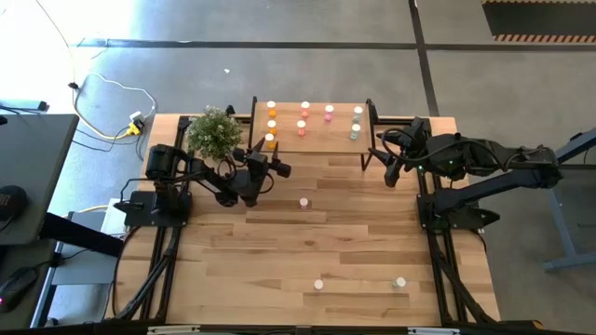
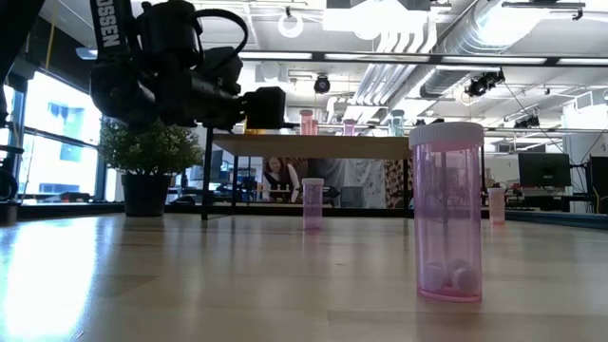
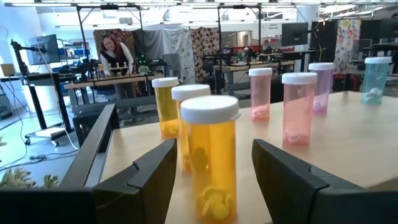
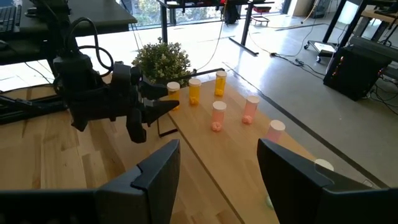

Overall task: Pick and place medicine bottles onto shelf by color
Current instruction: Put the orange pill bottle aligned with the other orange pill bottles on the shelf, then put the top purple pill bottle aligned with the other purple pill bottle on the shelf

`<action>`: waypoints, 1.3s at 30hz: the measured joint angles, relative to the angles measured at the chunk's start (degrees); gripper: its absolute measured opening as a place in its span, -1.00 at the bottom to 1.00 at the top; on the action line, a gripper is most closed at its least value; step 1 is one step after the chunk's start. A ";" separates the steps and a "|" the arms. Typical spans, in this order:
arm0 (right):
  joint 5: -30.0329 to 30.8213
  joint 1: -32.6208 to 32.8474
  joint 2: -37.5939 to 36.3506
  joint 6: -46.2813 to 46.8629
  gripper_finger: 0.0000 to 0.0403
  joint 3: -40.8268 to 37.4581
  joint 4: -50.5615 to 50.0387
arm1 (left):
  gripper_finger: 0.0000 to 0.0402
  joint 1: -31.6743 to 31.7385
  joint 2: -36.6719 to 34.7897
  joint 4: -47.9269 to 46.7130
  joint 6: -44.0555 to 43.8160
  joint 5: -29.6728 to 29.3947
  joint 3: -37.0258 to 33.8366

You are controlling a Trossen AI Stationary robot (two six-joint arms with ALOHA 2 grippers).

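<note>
The left gripper [image 3: 211, 180] stands open around an orange medicine bottle [image 3: 210, 158] on the shelf [image 3: 348, 143], its jaws clear of the sides. The bottle looks light, rigid and slick; grip mid-body, below the white cap. Right gripper [image 4: 217, 174] waits open nearby. "ROSSEN" lettering [image 2: 107, 24] marks the arm.
</note>
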 joint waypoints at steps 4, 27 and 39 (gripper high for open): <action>0.00 0.01 0.00 -0.02 0.02 0.00 0.00 | 0.00 0.00 -0.02 0.00 2.60 -0.06 1.30; 0.00 -0.01 -0.02 0.05 0.02 0.00 -0.02 | 0.00 -0.17 -3.72 0.07 8.33 -2.78 3.61; -0.02 0.01 -0.02 0.11 0.02 0.01 -0.04 | 0.00 -0.22 -12.51 -0.25 11.49 0.08 3.61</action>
